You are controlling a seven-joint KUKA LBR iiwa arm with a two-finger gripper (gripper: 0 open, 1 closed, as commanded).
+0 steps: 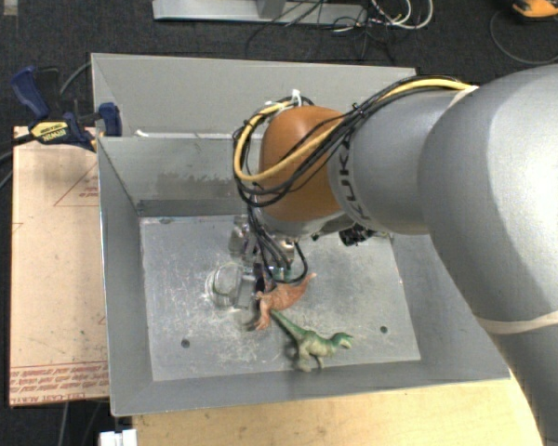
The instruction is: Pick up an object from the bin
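End effector [259, 294] is low over the middle of the bin [121, 249], below the orange wrist cover [298, 156]. I cannot tell whether it is wide or narrow, since its own body and cables hide that, and I see nothing held. Nearest things: a salmon-orange toy dinosaur [286, 295] just beside it on the right, touching or nearly so, and a small clear plastic cup [225, 286] just beside it on the left. Further out toward the near wall lies a green toy dinosaur [314, 342], close to the orange one; I can't tell if they touch. The rest of the floor is bare scratched metal. My read is that the salmon-orange toy dinosaur is the likely pick. It looks light, probably rubbery or hollow plastic, with some give, not fragile, and unlikely to slip much. I'd take it across the thick torso, not the thin tail or legs, which would bend or pivot out. The clear plastic cup looks light and slick, and thin walls may flex or pop out of a pinch. The green one has skinny limbs, so again the body is the place to hold.
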